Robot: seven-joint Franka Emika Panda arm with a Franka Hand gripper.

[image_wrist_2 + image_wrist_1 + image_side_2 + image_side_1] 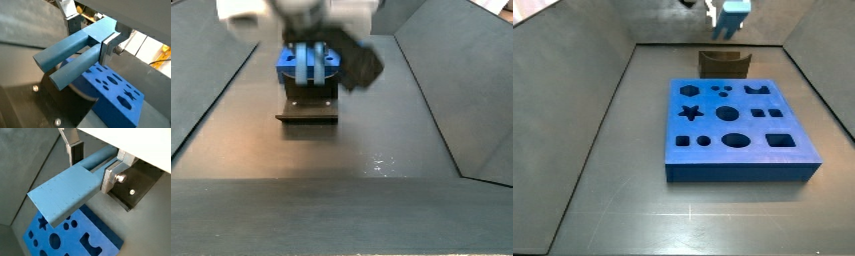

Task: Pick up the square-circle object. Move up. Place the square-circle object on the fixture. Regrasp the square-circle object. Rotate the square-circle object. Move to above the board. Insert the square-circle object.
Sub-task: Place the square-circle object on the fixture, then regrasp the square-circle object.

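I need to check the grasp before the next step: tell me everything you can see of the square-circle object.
The square-circle object is a light blue-grey, matte, plastic-looking peg, long, with flat faces and a squarish free end. It is held in the air in the claw, whose silver fingers clamp its sides near the middle. In a wrist view it points out above the blue board, not touching it. In a side view its two prongs show, pointing down, high above the fixture.

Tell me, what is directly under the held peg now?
The gripper, high above the floor, holds the square-circle object. In a side view the fixture stands beneath it, the board nearby. The fixture's notch can be seen.
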